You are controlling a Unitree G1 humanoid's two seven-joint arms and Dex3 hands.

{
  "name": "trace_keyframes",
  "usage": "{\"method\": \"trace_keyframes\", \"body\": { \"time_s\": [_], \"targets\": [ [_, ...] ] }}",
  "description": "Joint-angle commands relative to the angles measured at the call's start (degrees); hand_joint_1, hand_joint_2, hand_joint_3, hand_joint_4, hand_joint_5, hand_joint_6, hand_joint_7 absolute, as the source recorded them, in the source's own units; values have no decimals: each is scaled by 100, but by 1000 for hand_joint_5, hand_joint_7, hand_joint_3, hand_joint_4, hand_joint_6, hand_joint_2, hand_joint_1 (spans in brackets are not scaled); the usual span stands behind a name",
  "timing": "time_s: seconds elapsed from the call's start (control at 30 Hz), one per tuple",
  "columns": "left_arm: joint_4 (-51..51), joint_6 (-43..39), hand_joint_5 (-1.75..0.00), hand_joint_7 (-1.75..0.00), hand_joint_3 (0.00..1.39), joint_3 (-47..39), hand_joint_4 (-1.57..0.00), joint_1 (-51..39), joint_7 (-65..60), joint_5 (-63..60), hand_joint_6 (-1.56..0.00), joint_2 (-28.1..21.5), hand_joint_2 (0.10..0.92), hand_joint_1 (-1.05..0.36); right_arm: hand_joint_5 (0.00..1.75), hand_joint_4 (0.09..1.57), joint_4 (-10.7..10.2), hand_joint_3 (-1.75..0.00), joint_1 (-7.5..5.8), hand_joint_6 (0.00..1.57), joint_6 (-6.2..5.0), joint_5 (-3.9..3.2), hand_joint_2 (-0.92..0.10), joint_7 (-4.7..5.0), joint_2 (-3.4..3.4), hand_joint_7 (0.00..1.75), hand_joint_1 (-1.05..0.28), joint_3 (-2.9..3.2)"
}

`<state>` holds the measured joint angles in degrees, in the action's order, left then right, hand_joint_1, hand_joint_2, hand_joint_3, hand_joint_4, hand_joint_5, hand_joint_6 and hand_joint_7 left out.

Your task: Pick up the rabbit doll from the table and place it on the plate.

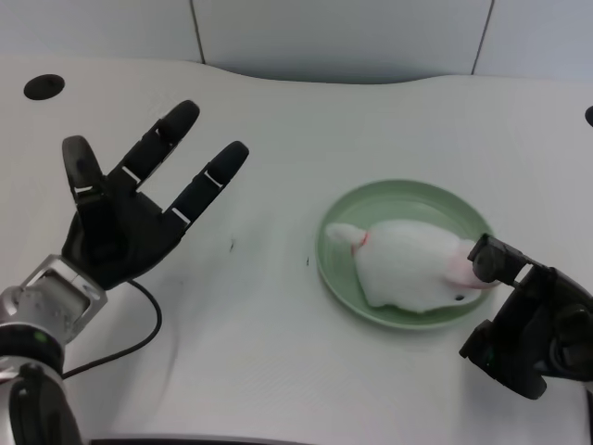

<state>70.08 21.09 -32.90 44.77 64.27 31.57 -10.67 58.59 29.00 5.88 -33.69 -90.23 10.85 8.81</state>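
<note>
fingers spread, empty; rabbit doll lies in plate.

The left hand looks like matt black plastic, its forearm brushed silver metal. Well to its right, the rabbit doll is soft white plush on a smooth, faintly glossy green plate. Beneath lies the matt white table.

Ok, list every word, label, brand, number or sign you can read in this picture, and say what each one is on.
No readable text anywhere in the head view.
left hand: only short white stripes on the fingers, not letters or numbers.
rabbit doll: no tag or print shows.
green plate: plain, unmarked.
white table: two tiny dark specks, too small to tell whether they are marks or writing.
</note>
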Motion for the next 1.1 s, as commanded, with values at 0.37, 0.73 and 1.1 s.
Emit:
{"method": "trace_keyframes", "body": {
  "time_s": [0.37,0.73,1.1],
  "targets": [
    [-750,352,-1009,-28,700,-37,-293,-640,-418,332,-513,8,921,-1048,1746,1156,-50,-3,-10,980,-7,324,-816,-3,38,1746,-583,285],
    [-595,279,-1737,-1404,560,-115,-282,-1496,-696,452,-237,169,921,-858,1746,1111,186,-5,33,884,-71,486,-798,32,25,1671,-569,376],
    [-476,-157,-1746,-1510,485,117,-313,-1449,-903,305,-242,114,921,-840,1746,1138,331,-3,111,920,-87,586,-794,-96,-22,1739,-573,491]
  ]
}}
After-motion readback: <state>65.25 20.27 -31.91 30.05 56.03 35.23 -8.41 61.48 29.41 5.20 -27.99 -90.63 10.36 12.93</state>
